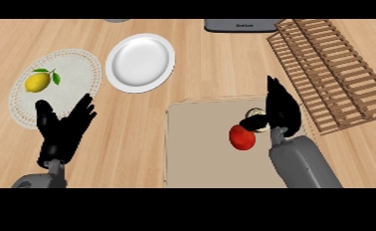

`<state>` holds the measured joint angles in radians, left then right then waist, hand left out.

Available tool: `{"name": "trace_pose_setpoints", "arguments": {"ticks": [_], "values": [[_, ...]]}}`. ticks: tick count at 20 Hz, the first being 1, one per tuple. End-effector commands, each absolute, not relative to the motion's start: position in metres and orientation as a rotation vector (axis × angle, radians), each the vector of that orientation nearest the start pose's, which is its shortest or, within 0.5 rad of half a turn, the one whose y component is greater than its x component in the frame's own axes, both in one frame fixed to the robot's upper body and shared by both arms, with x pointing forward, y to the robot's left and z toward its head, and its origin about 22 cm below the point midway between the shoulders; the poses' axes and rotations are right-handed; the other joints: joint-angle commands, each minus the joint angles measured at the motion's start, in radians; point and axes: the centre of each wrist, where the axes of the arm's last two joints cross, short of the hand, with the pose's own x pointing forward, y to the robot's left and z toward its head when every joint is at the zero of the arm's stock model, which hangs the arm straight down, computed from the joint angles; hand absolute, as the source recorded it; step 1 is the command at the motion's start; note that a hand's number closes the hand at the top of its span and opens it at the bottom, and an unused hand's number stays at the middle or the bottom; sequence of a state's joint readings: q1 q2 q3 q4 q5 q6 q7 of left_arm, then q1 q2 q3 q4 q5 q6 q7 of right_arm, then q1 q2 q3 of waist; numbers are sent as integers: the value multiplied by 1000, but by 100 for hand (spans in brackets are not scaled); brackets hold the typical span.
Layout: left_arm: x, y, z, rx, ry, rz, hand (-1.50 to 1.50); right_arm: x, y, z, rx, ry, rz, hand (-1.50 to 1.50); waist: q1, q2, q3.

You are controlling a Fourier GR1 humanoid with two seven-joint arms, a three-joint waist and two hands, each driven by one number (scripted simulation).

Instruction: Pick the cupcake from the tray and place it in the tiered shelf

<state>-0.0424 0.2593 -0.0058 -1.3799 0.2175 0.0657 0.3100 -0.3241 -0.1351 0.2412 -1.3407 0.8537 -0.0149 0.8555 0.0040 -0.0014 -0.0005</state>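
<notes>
My right hand point(283, 109) over flat beige tray point(198, 148), against small round cupcake point(255, 112), grip I cannot tell, glossy tomato point(242, 137) beside, slatted wooden shelf point(323, 70) at right, left hand point(64, 128) spread wide above woodgrain tabletop point(213, 70).

cupcake point(255, 112): we see only a small pale bit of it; the right hand point(283, 106) covers the rest, and we cannot tell if it is held.
tray point(202, 150): its near end is cut off by the lower edge, and the right forearm point(301, 163) hides part of it.
tiered shelf point(323, 65): its far end is cut off at the top.
grey box point(242, 25): the top edge cuts it, and we cannot read the tiny writing on it.
grey sliver point(116, 20): too little shows at the top for us to name it.
red round thing point(242, 137): we cannot tell which food it is.
</notes>
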Motion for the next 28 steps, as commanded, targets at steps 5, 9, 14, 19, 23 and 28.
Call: {"name": "trace_pose_setpoints", "arguments": {"ticks": [5, 9, 14, 19, 23, 28], "values": [[260, 297, -20, 96, -1122, 43, 0, 299, -181, -14, -795, -711, 1049, 150, 6, 7, 0], [242, 289, -21, 82, -1106, 30, 0, 310, -135, 3, -752, -864, 897, 150, 5, 1, 1], [246, 283, -19, 85, -1119, 52, 0, 294, -136, -12, -746, -968, 886, 150, 1, 1, 1], [249, 302, -32, 81, -1113, 20, 0, 335, -125, 41, -886, -963, 590, 150, 8, 7, 0], [248, 297, -27, 85, -1120, 21, 0, 367, -157, 67, -966, -753, 102, 150, 31, 20, -2], [257, 285, -20, 66, -1138, -9, 0, 404, -133, 129, -1178, -844, -110, 150, 66, 18, -4]]}}
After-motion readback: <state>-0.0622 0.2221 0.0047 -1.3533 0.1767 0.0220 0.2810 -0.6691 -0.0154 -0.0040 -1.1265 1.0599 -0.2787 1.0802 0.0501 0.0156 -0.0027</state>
